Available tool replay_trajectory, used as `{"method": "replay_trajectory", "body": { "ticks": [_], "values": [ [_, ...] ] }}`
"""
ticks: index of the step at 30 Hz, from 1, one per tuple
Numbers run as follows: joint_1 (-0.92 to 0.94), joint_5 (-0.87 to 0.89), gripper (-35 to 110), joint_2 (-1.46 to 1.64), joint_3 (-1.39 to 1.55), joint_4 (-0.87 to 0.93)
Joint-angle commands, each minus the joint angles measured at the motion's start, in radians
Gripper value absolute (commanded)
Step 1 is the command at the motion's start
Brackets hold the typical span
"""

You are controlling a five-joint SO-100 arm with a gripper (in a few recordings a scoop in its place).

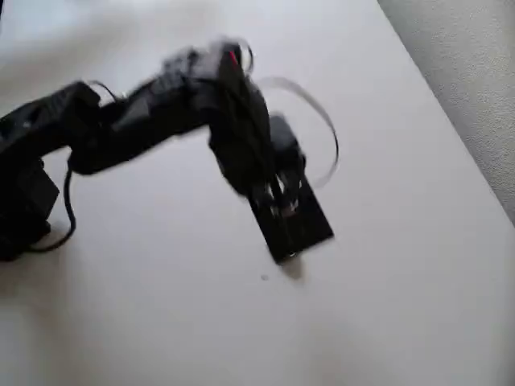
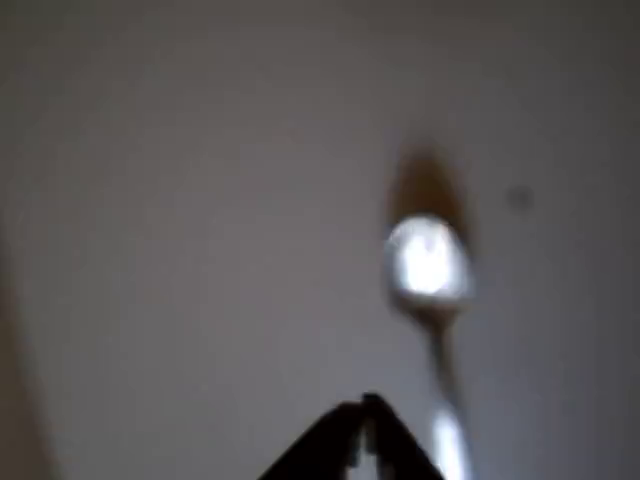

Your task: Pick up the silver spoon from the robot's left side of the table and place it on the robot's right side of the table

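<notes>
Wrist view: silver spoon [image 2: 430, 275] beside end effector [image 2: 367, 425].

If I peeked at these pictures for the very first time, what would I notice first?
First you'd spot the big black robot arm stretching across the plain white table in the overhead view, its gripper pointing down at the tabletop. In the wrist view, a small shiny silver spoon glows bright, bowl up, right of the dark gripper tip at the bottom edge. Both pictures are blurry, but the gripper isn't holding the spoon.
</notes>
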Motion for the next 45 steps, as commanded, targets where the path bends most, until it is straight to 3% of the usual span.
{"method": "replay_trajectory", "body": {
  "ticks": [1,7,17,20,28,35,41,45],
  "values": [
    [-0.066,0.158,-2,0.187,0.089,0.003],
    [-0.163,0.252,-2,0.095,0.209,0.003],
    [-0.176,0.232,-2,-0.156,0.290,0.005],
    [-0.190,0.144,-2,-0.126,0.477,0.005],
    [-0.133,-0.314,-2,0.084,0.994,0.003],
    [0.052,-0.512,-2,0.092,0.968,-0.003],
    [0.141,-0.528,-2,-0.054,0.571,-0.005],
    [0.172,-0.549,-2,-0.098,0.480,-0.002]
  ]
}}
